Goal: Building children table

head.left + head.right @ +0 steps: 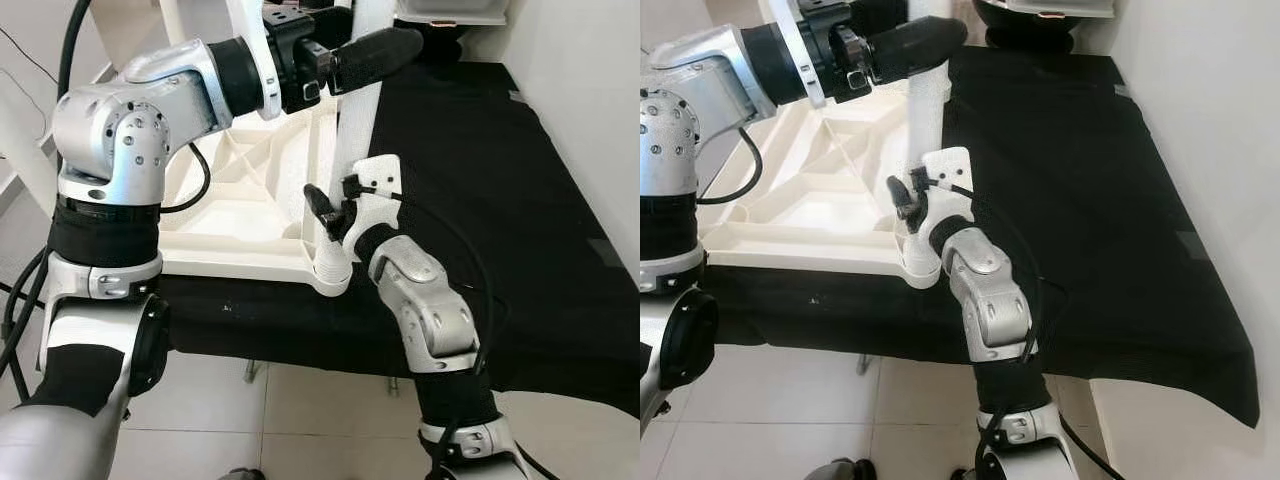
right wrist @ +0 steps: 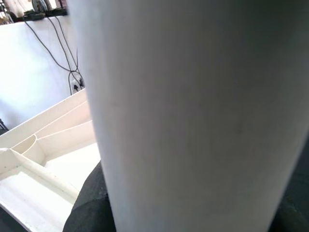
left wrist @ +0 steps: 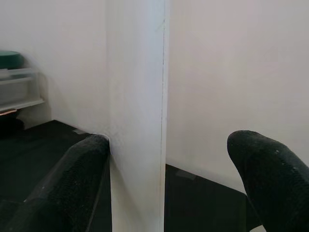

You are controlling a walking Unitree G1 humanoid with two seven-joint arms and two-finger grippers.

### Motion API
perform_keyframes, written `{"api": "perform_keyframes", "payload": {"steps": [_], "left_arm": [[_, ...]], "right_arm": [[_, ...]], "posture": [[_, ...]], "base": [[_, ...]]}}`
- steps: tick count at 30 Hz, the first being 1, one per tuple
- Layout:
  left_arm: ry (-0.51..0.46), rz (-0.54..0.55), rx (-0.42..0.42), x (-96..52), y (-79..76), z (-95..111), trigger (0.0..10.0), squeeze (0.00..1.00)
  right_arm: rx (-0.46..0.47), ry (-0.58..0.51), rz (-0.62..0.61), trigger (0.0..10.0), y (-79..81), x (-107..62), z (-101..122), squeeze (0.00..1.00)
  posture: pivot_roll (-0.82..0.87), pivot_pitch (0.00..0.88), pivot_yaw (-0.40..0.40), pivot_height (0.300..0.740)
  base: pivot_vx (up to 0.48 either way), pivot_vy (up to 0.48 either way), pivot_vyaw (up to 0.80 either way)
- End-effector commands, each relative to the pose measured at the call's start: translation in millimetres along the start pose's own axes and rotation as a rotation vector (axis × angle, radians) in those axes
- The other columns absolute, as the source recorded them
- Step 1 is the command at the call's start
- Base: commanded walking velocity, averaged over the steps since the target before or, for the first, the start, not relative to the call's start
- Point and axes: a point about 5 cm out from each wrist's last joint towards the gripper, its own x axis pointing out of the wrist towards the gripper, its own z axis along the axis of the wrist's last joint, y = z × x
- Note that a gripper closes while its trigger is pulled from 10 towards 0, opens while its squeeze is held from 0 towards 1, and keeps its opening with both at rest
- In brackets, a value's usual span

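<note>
A white table top (image 1: pixel 240 240) lies upside down on a black-covered surface. A white table leg (image 1: pixel 352 140) stands upright in the round corner socket (image 1: pixel 333 277) at its near right corner. My left gripper (image 1: pixel 372 50) is high up on the leg. In the left wrist view the leg (image 3: pixel 137 121) touches one finger (image 3: pixel 82 174) and the other finger (image 3: pixel 270 169) stands apart, so this gripper is open. My right gripper (image 1: pixel 335 215) is shut on the leg just above the socket, with one finger (image 1: pixel 318 203) showing and the other hidden behind the leg.
The black cloth (image 1: pixel 480 180) spreads wide to the right of the table top, up to a white wall (image 1: pixel 590 100). A white box over a dark object (image 1: pixel 450 12) stands at the far end. Tiled floor (image 1: pixel 300 420) lies below the near edge.
</note>
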Motion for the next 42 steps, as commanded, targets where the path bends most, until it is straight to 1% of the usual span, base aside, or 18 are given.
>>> {"api": "perform_keyframes", "payload": {"steps": [1,2,3,4,5,6,7,8,9,10,17,18,26,27,29,30,41,42], "left_arm": [[-0.003,-0.026,0.018,-1.6,-2.8,0,10.0,0.0],[-0.006,-0.025,0.011,-1.6,-2.6,0,9.0,0.0],[-0.005,-0.025,0.006,-1.7,-2.5,-1,3.1,0.0],[0.002,-0.024,0.005,-1.9,-2.4,-2,1.7,0.0],[0.011,-0.023,0.001,-2.1,-2.4,-4,1.7,0.0],[0.02,-0.02,0.0,-2.3,-2.3,-5,3.3,0.0],[0.02,-0.02,0.0,-2.3,-2.3,-5,3.3,0.0],[0.028,-0.017,0.002,-2.5,-2.0,-7,4.0,0.0],[0.033,-0.013,0.001,-2.7,-1.7,-8,5.8,0.0],[0.038,-0.006,0.003,-3.0,-1.1,-9,10.0,0.0],[0.041,0.003,0.004,-2.8,0.0,-10,10.0,0.0],[0.041,0.0,0.005,-1.2,0.6,-9,10.0,0.0],[0.044,-0.019,0.011,4.2,-0.7,-9,10.0,0.0],[0.039,-0.023,0.011,4.8,-1.1,-8,4.0,0.0],[0.036,-0.026,0.012,5.2,-1.4,-7,4.0,0.0],[0.033,-0.031,0.013,5.5,-2.1,-5,0.0,0.0],[0.034,-0.018,0.025,0.0,-0.7,0,0.0,0.0],[0.029,-0.022,0.023,-1.0,-0.7,2,0.0,0.0]], "right_arm": [[0.049,0.055,-0.017,0.0,-4.1,-4.0,-12,0.0],[0.05,0.04,-0.002,0.0,-1.9,-4.6,-10,0.0],[0.05,0.025,0.013,0.0,0.6,-5.4,-7,0.0],[0.05,0.008,0.034,0.0,3.7,-6.0,-5,0.0],[0.051,-0.008,0.058,0.0,7.0,-6.5,-2,0.0],[0.049,-0.024,0.08,0.0,10.1,-7.1,0,0.0],[0.049,-0.024,0.08,0.0,10.1,-7.1,0,0.0],[0.049,-0.038,0.105,0.0,13.2,-7.7,2,0.0],[0.043,-0.06,0.139,0.0,17.6,-8.9,5,0.0],[0.035,-0.086,0.181,0.0,22.7,-10.8,7,0.0],[-0.007,-0.147,0.284,0.0,36.4,-18.0,13,0.0],[-0.047,-0.17,0.358,0.0,45.8,-22.5,15,0.0],[-0.138,-0.193,0.428,0.0,55.3,-26.6,17,0.0],[-0.172,-0.197,0.427,0.0,55.1,-26.2,17,0.0],[-0.195,-0.201,0.427,0.0,54.9,-26.1,17,0.0],[-0.235,-0.204,0.424,0.0,54.1,-25.6,17,0.0],[-0.409,-0.205,0.373,0.0,41.4,-19.1,18,0.0],[-0.405,-0.207,0.366,1.4,39.0,-17.7,20,0.0]], "posture": [[-0.01,0.146,-0.038,0.74],[-0.02,0.145,-0.036,0.74],[-0.02,0.145,-0.036,0.74],[-0.02,0.146,-0.033,0.74],[-0.02,0.146,-0.032,0.74],[-0.02,0.146,-0.031,0.74],[-0.02,0.146,-0.031,0.74],[-0.02,0.145,-0.03,0.74],[-0.02,0.146,-0.028,0.74],[-0.02,0.147,-0.026,0.74],[-0.02,0.148,-0.024,0.74],[-0.02,0.149,-0.019,0.74],[-0.02,0.148,-0.016,0.74],[-0.02,0.147,-0.014,0.74],[-0.02,0.147,-0.014,0.74],[-0.01,0.147,-0.015,0.74],[-0.01,0.144,-0.021,0.74],[0.0,0.142,-0.023,0.74]], "base": [[0.0,0.0,0.0],[0.0,0.0,0.0],[0.0,0.0,0.0],[0.0,0.0,0.0],[0.0,0.0,0.0],[0.0,0.0,0.0],[0.0,0.0,0.0],[0.0,0.0,0.0],[0.0,0.0,0.0],[0.0,0.0,0.0],[0.0,0.0,0.0],[0.0,0.0,0.0],[0.0,0.0,0.0],[0.0,0.0,0.0],[0.0,0.0,0.0],[0.0,0.0,0.0],[0.0,0.0,0.0],[0.0,0.0,0.0]]}}
